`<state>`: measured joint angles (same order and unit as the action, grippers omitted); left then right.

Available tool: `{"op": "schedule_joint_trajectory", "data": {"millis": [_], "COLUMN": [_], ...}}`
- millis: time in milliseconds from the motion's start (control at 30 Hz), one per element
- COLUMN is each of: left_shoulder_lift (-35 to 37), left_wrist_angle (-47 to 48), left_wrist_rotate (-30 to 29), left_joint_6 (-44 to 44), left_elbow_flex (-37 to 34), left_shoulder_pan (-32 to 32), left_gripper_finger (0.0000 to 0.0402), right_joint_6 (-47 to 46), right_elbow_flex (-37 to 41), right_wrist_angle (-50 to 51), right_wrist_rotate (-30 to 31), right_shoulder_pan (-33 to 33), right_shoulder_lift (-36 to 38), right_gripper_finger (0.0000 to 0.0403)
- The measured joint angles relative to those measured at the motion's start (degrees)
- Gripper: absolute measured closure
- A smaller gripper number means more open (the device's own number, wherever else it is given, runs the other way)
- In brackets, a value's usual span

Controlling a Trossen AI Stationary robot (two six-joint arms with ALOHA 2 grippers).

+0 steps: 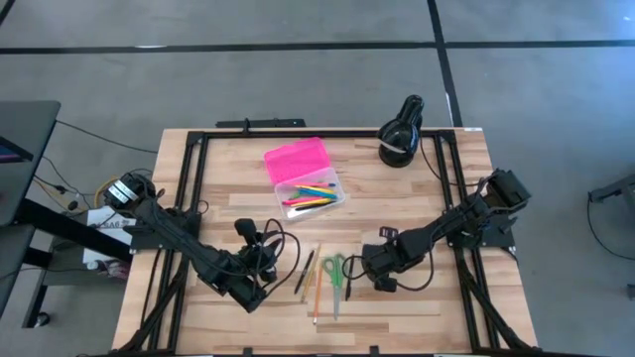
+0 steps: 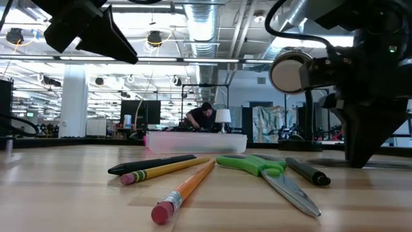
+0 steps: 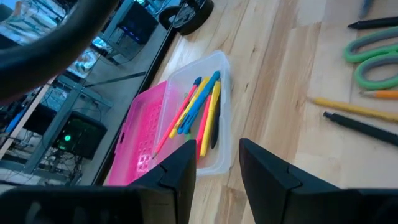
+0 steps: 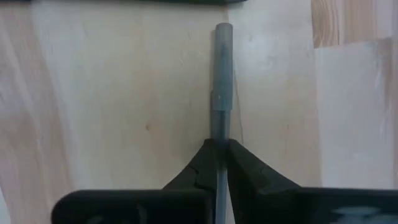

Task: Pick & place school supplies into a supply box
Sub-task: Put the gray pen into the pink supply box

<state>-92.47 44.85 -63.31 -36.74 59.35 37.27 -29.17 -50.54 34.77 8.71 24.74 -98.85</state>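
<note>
Right wrist view is showing the right end effector point(image 4: 219, 149) pinching a thin grey pen point(image 4: 221, 74) near its middle, fingers clenched onto the barrel, pen lying flat on the surface point(image 1: 417, 198). From above, that end effector point(image 1: 369, 268) is sitting around the middle of the table's depth, just right of the green-handled scissors point(image 1: 335, 273).

Left end effector point(image 1: 260, 266) is hanging left of the loose supplies, partly parted and holding nothing, and is facing the supply box point(image 3: 205, 118).

Supply box point(image 1: 310, 181) is lying lid-open toward the back edge, about mid-width; pink lid point(image 1: 296, 159) folded back, clear base already holding several coloured pens point(image 1: 310, 195). Loose items on the front part are: two black pens point(image 1: 304, 271), two pencils point(image 1: 316, 288), scissors.

Step in hand, as I read it: lifting the grey pen. The grip is about mid-pen; lifting straight up and slowly before travelling seems wise, then lining the pen with the box's long axis before letting go.

Room: bare wood is lying between the loose items and the box, a fairly clear path. The scissors are close beside the grip, so a sideways drag could be nudging them. Black rounded object point(image 1: 400, 134) is standing at the back right corner, off the route.
</note>
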Motion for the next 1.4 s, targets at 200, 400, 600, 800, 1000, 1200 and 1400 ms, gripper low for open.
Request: {"op": "schedule_joint_trajectory", "data": {"millis": [200,400,600,800,1000,1200,1400], "left_shoulder_lift": [0.0,0.0,0.0,0.0,0.0,0.0,0.0], "left_wrist_angle": [7.2,16.8,21.6,28.4,31.5,31.5,31.7], "left_wrist_rotate": [0.0,0.7,0.0,-0.2,-0.2,-0.2,-0.2], "left_joint_6": [-7.9,-19.0,-25.9,-36.1,-40.7,-40.7,-40.6], "left_elbow_flex": [0.0,-0.2,-5.0,-7.9,-8.3,-8.3,-8.3], "left_shoulder_pan": [0.0,0.0,0.5,0.5,0.6,0.6,0.6], "left_gripper_finger": [0.0285,0.0285,0.0285,0.0285,0.0285,0.0285,0.0285], "right_joint_6": [4.8,8.5,15.7,27.4,40.2,49.1,50.6], "right_elbow_flex": [-2.3,-6.4,-10.8,-14.2,-15.5,-15.5,-15.9], "right_wrist_angle": [1.1,5.2,6.7,-0.5,-13.1,-24.0,-32.4], "right_wrist_rotate": [4.2,12.1,19.5,22.1,19.9,13.1,3.8], "right_shoulder_pan": [0.1,-0.7,-2.8,-9.0,-17.2,-24.6,-30.1], "right_shoulder_lift": [-0.4,-0.4,-0.3,-0.2,-0.1,-0.2,-3.2], "right_gripper_finger": [0.0392,0.0399,0.0397,0.0396,0.0396,0.0395,0.0395]}}
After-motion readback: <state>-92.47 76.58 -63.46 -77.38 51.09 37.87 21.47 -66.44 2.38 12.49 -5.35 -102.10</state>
